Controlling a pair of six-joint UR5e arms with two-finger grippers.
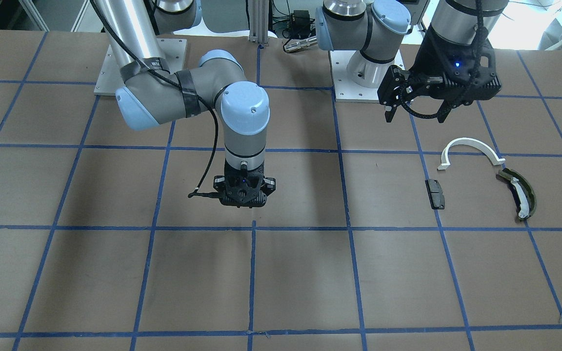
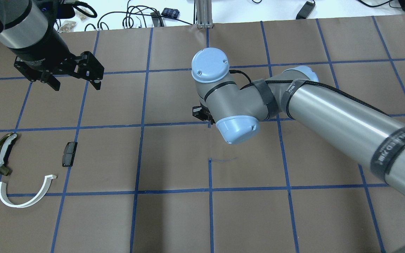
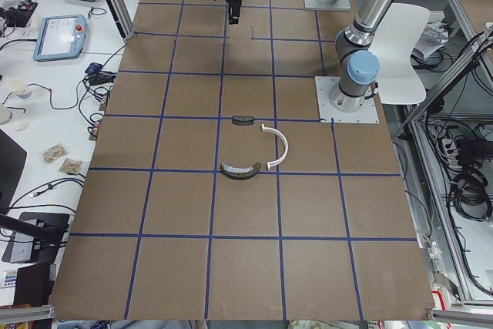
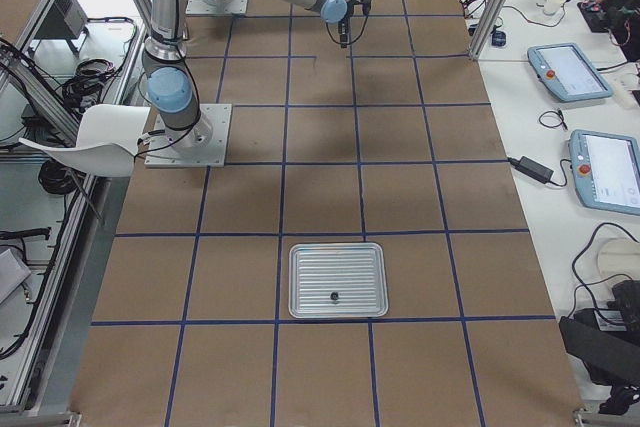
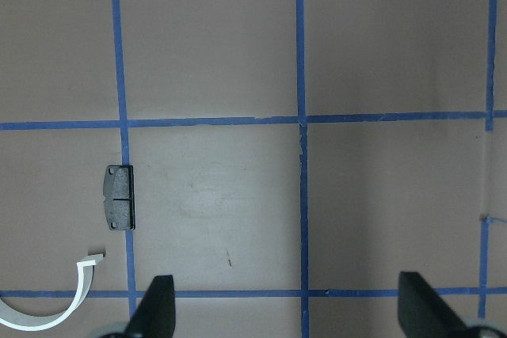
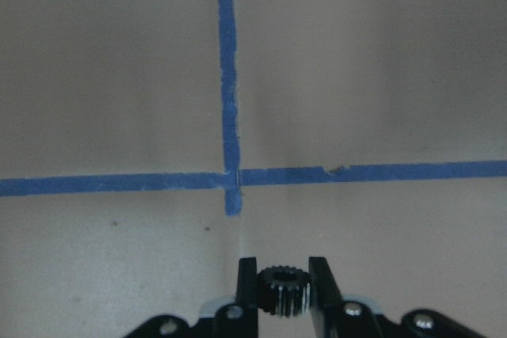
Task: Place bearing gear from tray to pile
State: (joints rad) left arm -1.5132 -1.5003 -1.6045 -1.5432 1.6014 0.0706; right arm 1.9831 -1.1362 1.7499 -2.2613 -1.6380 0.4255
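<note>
My right gripper (image 6: 283,268) is shut on a small black toothed bearing gear (image 6: 283,290) and holds it above a crossing of blue tape lines near the table's middle (image 1: 242,201). The pile lies on the robot's left side: a white half-ring arc (image 2: 25,195), a small black block (image 2: 69,153) and an olive-green curved piece with a white strip (image 2: 1,158). My left gripper (image 2: 76,83) is open and empty, raised beyond the pile. In its wrist view the black block (image 5: 120,196) and one end of the arc (image 5: 55,310) show. The tray (image 4: 310,267) lies far off at the robot's right end.
Brown paper with a blue tape grid covers the table (image 1: 300,273). A small dark item (image 4: 333,295) sits in the tray. The right arm's long link (image 2: 346,119) stretches over the table's right half. Cables and devices lie past the far edge (image 2: 135,17).
</note>
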